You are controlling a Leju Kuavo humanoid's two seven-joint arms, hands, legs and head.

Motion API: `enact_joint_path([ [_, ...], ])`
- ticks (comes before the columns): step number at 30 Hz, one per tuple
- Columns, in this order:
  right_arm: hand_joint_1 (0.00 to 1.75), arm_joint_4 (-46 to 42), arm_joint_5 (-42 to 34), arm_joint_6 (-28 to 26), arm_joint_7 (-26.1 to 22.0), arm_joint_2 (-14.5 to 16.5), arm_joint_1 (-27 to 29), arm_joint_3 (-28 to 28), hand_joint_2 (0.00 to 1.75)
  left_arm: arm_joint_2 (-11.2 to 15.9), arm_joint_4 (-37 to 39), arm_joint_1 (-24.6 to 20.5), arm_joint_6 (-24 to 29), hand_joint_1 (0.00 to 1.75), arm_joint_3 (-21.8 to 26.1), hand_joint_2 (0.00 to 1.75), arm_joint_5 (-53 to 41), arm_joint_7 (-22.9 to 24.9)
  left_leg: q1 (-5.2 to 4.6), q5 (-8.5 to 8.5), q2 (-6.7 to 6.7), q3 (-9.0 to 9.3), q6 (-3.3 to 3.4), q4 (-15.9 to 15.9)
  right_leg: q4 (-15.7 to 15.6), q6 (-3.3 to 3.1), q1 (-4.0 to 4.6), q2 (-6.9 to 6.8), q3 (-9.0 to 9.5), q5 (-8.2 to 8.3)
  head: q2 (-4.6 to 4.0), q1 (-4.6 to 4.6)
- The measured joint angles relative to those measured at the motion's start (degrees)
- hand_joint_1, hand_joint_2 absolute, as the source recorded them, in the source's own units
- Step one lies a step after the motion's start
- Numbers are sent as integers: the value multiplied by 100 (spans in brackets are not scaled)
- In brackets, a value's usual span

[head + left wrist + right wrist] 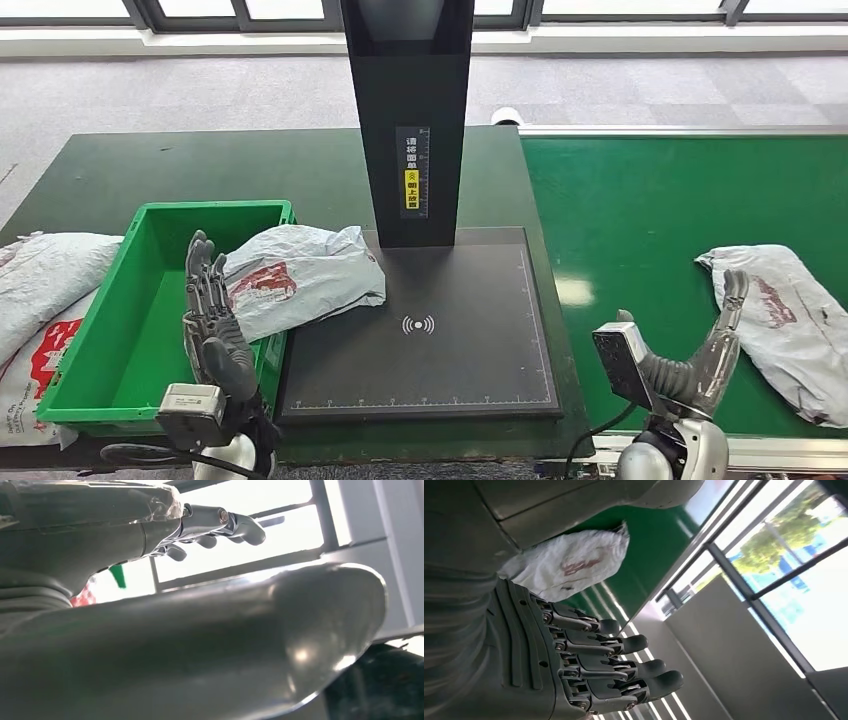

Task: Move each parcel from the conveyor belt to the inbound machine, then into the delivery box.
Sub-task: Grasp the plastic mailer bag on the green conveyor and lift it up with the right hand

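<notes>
Two parcels are waiting in the head view; one grey parcel (pixel 300 275) is lying half over the rim of the green delivery box (pixel 100 340) and half on the black plate of the inbound machine (pixel 440 340), while the other parcel (pixel 785 315) is resting on the green conveyor belt (pixel 650 220), just beside the right hand (pixel 705 350); that hand is standing with fingers apart and gripping nothing, its fingertips raised near the parcel's nearer end, and the right wrist view is showing the same parcel (pixel 569 565) beyond the spread fingers (pixel 624 665); the left hand (pixel 212 315) is hovering over the box's near right corner, fingers straight and apart, holding nothing. Judging from this, the straddling parcel is looking nearly delivered but not fully inside the box, and the step in hand is probably the pickup from the belt; to do it well, the right hand should be coming down over the parcel's middle rather than its loose end, gathering enough of the soft bag that it is not sagging or slipping on the way to the plate. This belt parcel's long axis is running from its far-left end, close to the hand, toward the belt's near right edge, and it is lying flat with its red print facing up.
</notes>
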Motion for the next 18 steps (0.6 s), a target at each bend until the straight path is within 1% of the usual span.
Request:
enact_joint_path([
  [2,0,158,601,4,438,-60,-105,-184,175,21,158,-52,-201,0,-58,0,10,120,0,0,0,-2,0,0,0,0,0,0,-3,-1,-1,0],
  [4,0,443,1242,105,882,-212,-309,-411,175,31,349,-139,-421,0,-102,0,25,174,0,-1,0,-4,1,0,0,1,0,0,-3,-1,-1,0],
  [6,0,945,1780,230,1257,-464,-646,-671,175,33,558,-238,-591,0,-121,0,46,159,-3,-2,2,-6,4,1,0,3,-3,1,-3,0,-1,0],
  [8,0,1653,2193,319,1602,-793,-1061,-923,175,33,753,-315,-735,0,-123,0,97,126,-9,-1,3,-6,12,5,-1,10,-8,2,-3,5,-1,0],
  [10,0,2393,2428,337,1803,-1147,-1405,-1144,175,27,903,-362,-852,0,-123,0,161,105,-13,5,-2,-13,24,11,-1,18,-11,-4,-1,10,-1,0],
  [12,0,2994,2504,291,1834,-1429,-1626,-1322,175,22,1003,-382,-891,0,-123,0,193,93,-14,9,-10,-21,31,13,-1,22,-12,-11,-1,12,-1,0],
  [14,0,3423,2556,270,1871,-1608,-1764,-1429,175,21,1073,-394,-910,0,-123,0,204,89,-15,10,-11,-23,31,13,-1,23,-13,-12,-5,13,-1,0],
  [18,0,4160,2720,407,2212,-1967,-1933,-1558,175,21,1178,-435,-1056,0,-123,0,299,84,-15,9,-19,-30,32,13,-1,24,-12,-16,-11,11,0,1],
])
